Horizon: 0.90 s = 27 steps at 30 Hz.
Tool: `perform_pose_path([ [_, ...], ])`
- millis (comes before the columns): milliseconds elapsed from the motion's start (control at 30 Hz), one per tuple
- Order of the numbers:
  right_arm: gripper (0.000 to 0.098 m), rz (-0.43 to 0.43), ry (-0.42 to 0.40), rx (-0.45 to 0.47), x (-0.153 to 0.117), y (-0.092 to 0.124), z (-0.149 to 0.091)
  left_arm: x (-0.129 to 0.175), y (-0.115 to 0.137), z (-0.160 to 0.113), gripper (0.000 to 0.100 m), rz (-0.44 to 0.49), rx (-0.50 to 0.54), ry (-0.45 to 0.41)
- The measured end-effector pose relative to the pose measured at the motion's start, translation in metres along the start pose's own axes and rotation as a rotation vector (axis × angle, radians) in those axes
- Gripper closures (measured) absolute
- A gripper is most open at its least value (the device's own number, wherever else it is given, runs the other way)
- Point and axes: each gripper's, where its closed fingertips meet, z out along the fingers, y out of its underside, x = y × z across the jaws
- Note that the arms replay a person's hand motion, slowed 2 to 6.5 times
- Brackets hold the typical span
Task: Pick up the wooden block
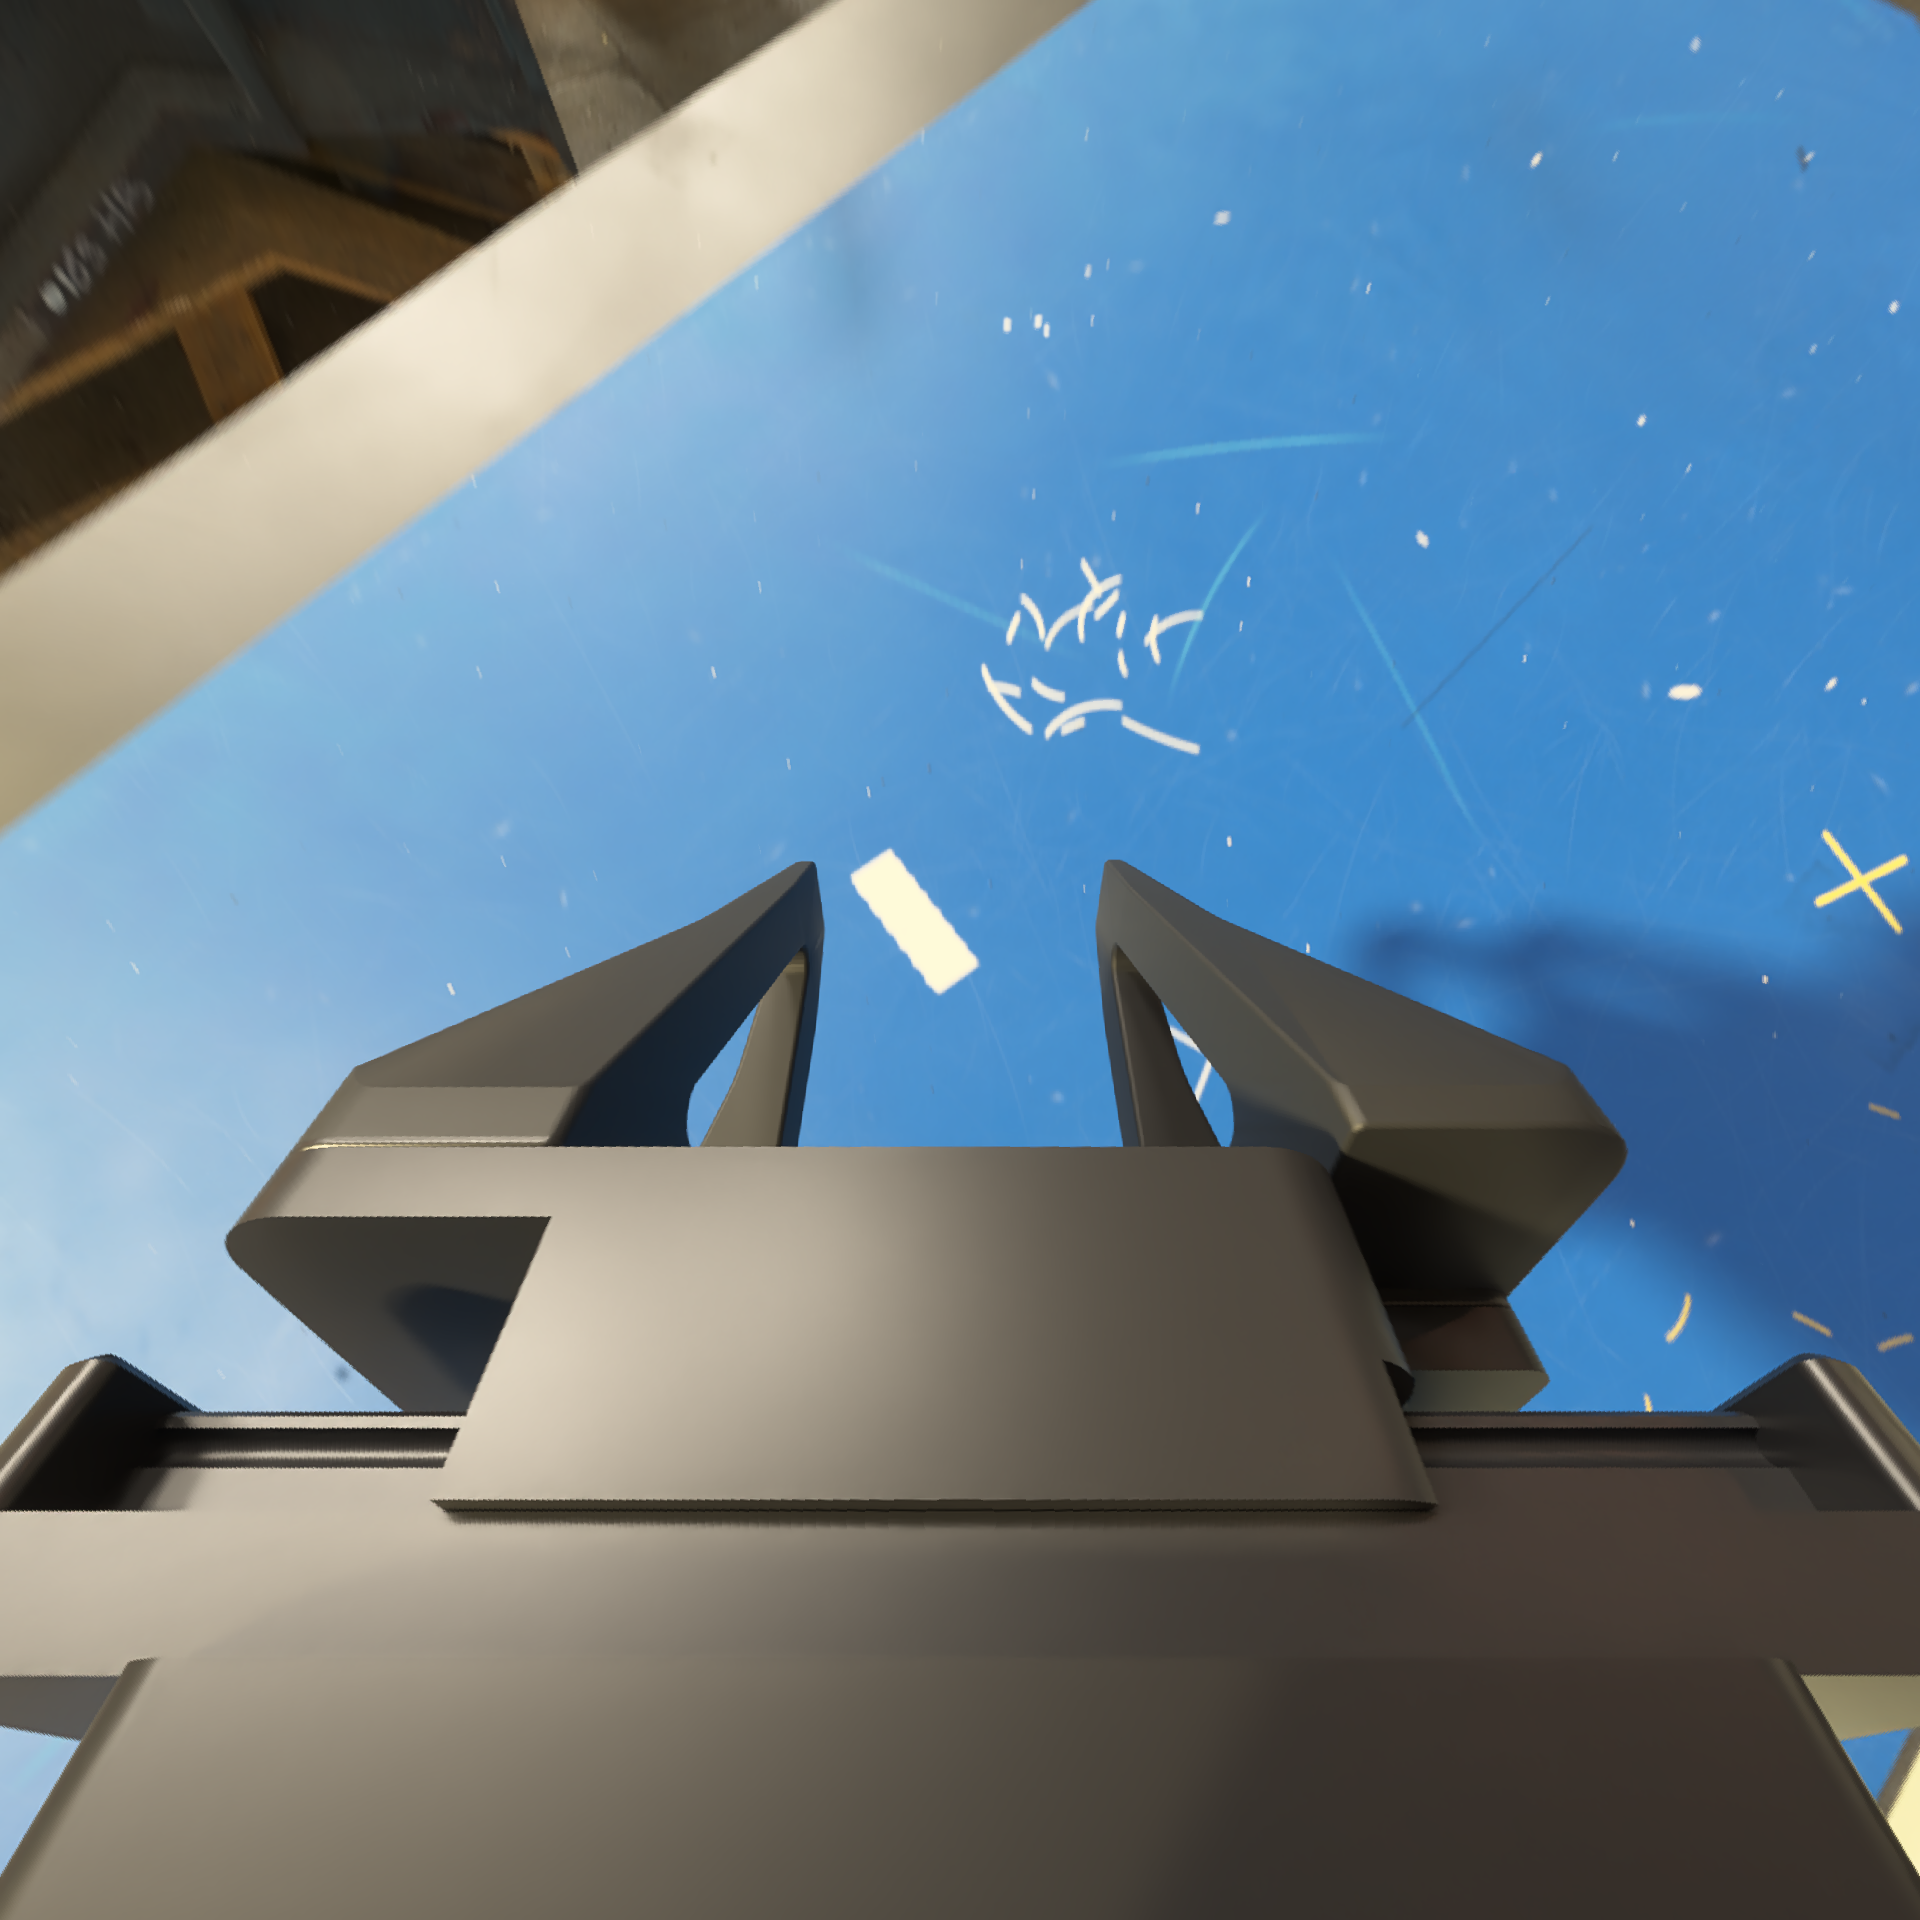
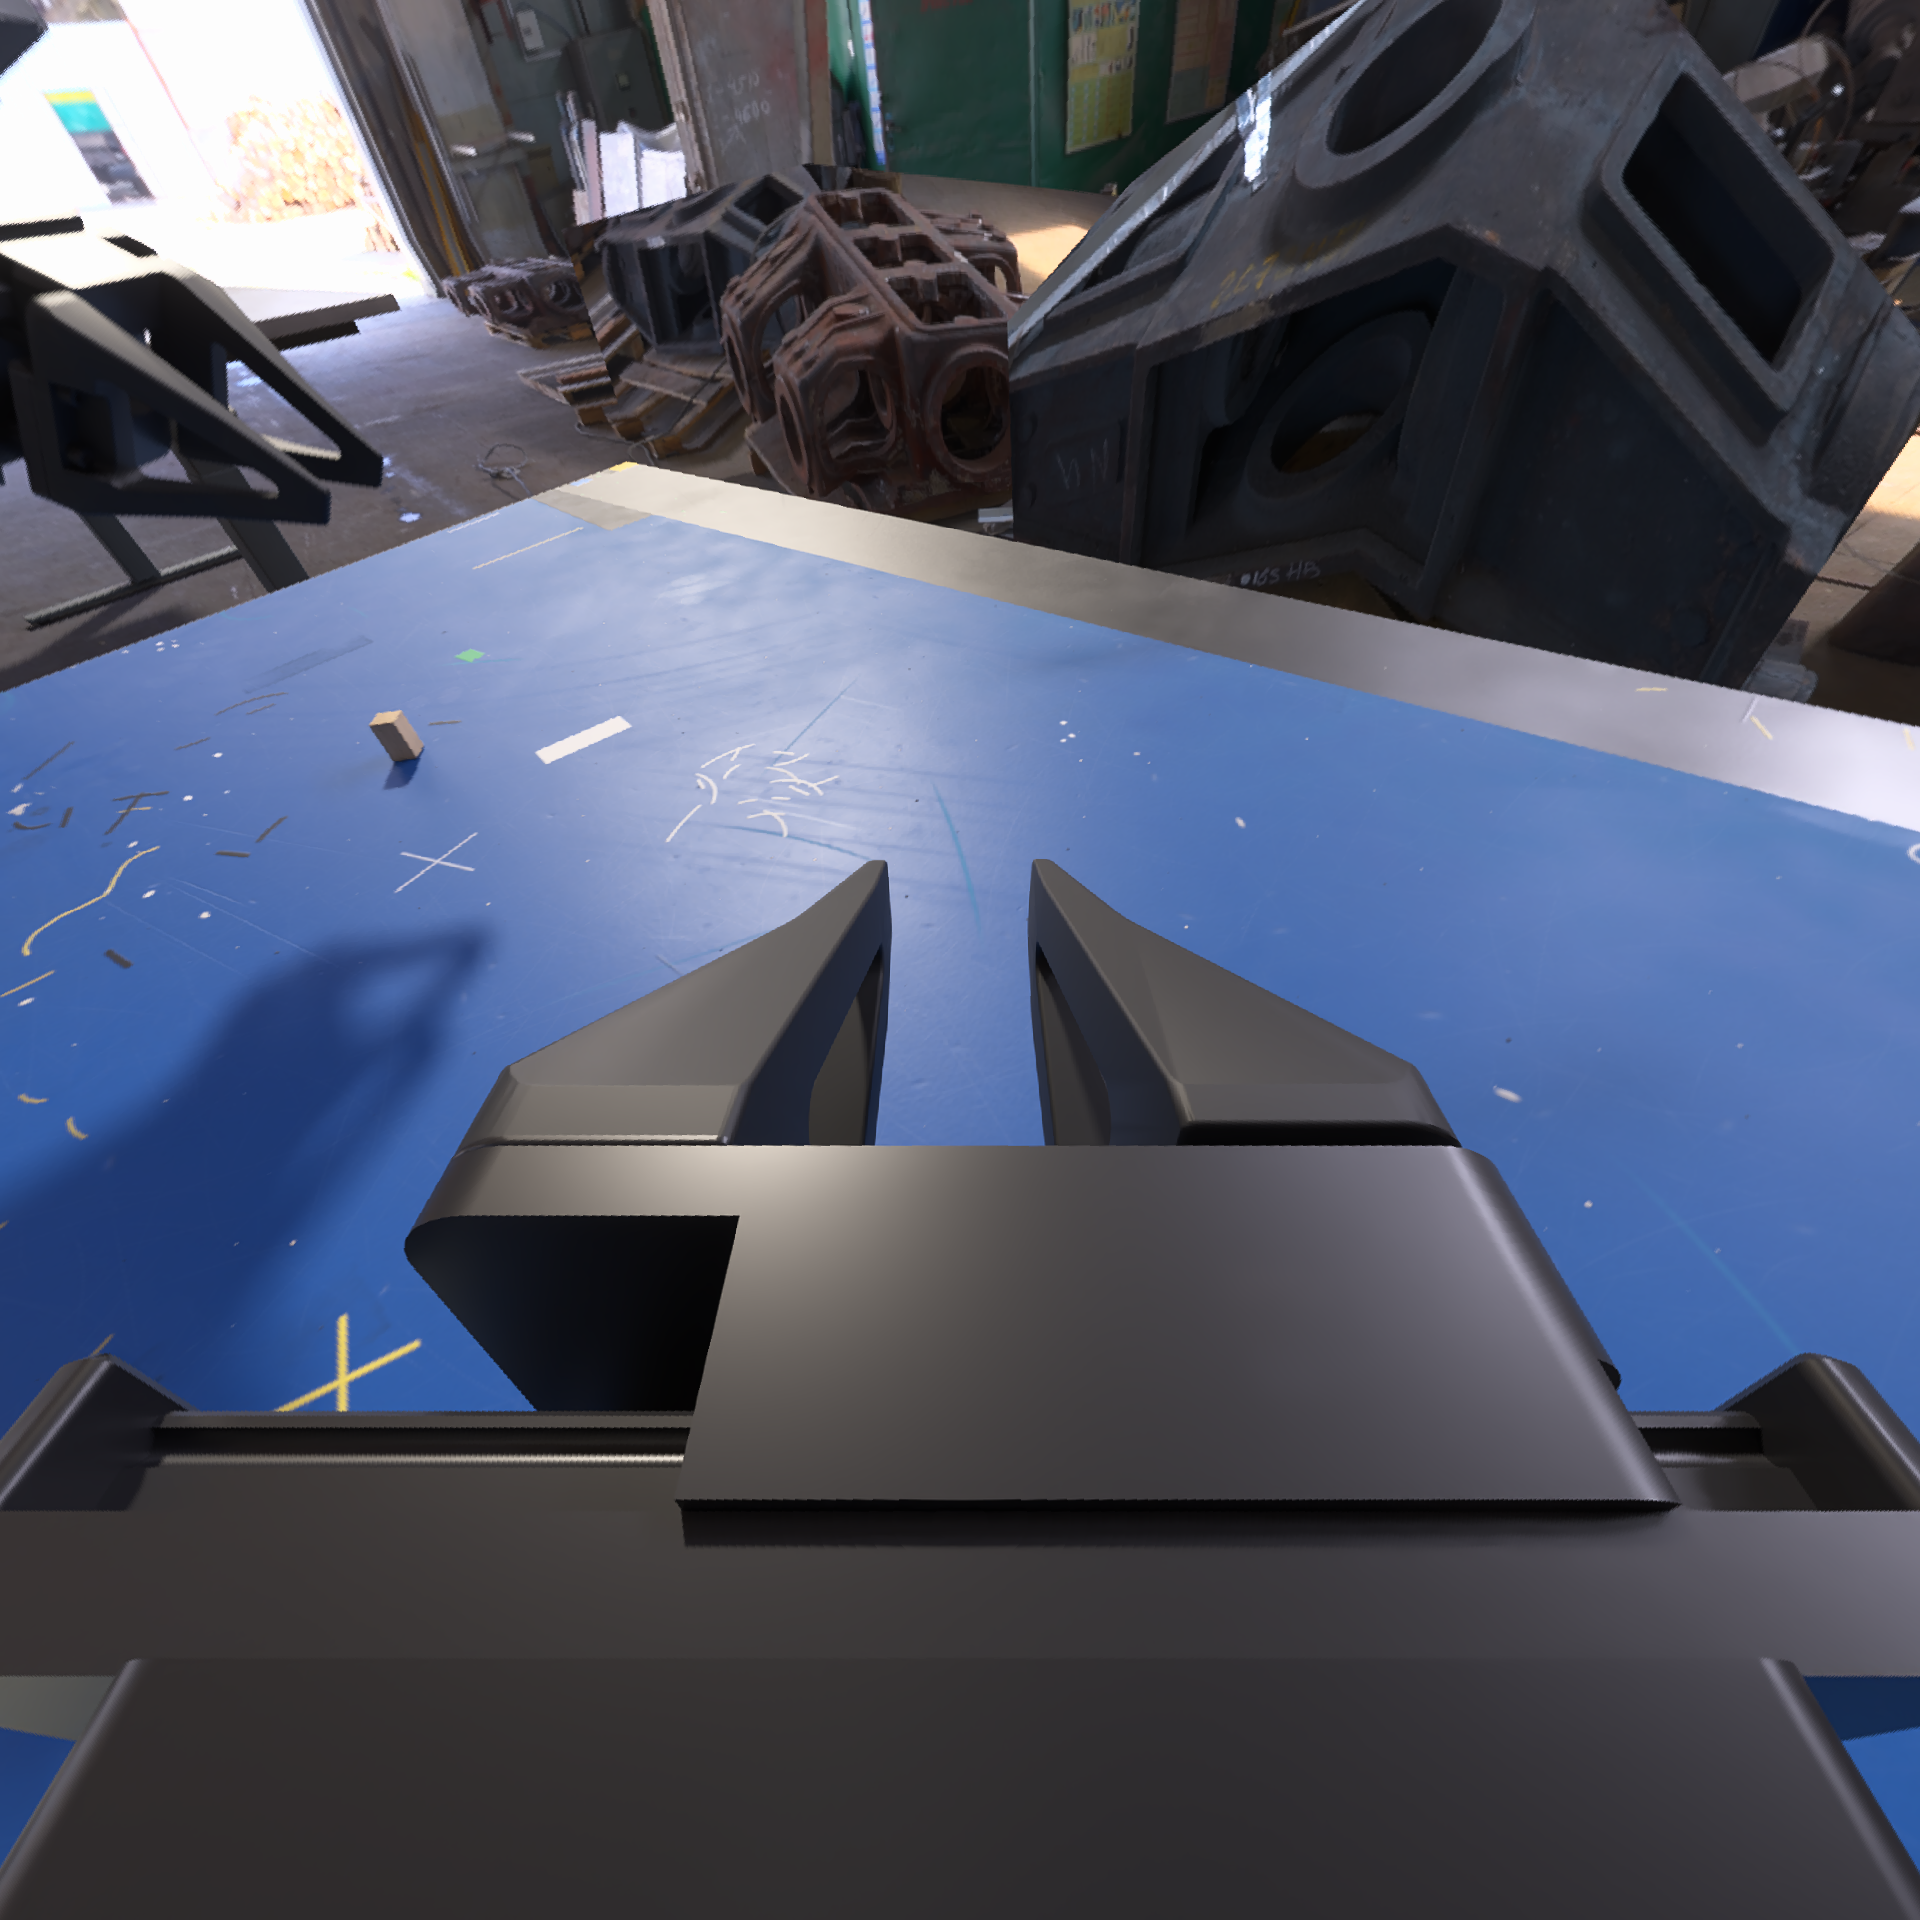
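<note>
**Wooden block not yet reached**

Wood-coloured, the small block sits on the blue table, far left of my right gripper, whose fingers are slightly parted and empty; my left gripper hangs wider apart, also empty, above a white strip; I judge the approach comes next.

A white strip lies on the scratched blue tabletop (rusty castings stand beyond).
</note>
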Motion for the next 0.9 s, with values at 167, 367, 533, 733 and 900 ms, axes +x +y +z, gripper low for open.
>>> perform_pose_path([
  [167, 0.0758, 0.02, -0.005, 0.032, -0.005, 0.008, -0.006, 0.002, 0.046, -0.006, 0.049, -0.069, -0.072, -0.006],
  [367, 0.076, 0.041, -0.025, 0.027, -0.005, 0.019, -0.003, 0.002, 0.09, -0.009, 0.048, -0.143, -0.142, -0.016],
  [533, 0.0759, 0.017, -0.045, 0.031, -0.007, 0.016, 0.001, -0.003, 0.108, -0.008, 0.058, -0.18, -0.16, -0.026],
  [733, 0.0759, -0.012, -0.076, 0.056, -0.015, 0.011, 0.004, -0.01, 0.12, -0.001, 0.064, -0.205, -0.177, -0.029],
  [900, 0.076, -0.04, -0.094, 0.069, -0.022, 0.01, 0.002, -0.015, 0.124, 0.007, 0.063, -0.208, -0.202, -0.024],
])
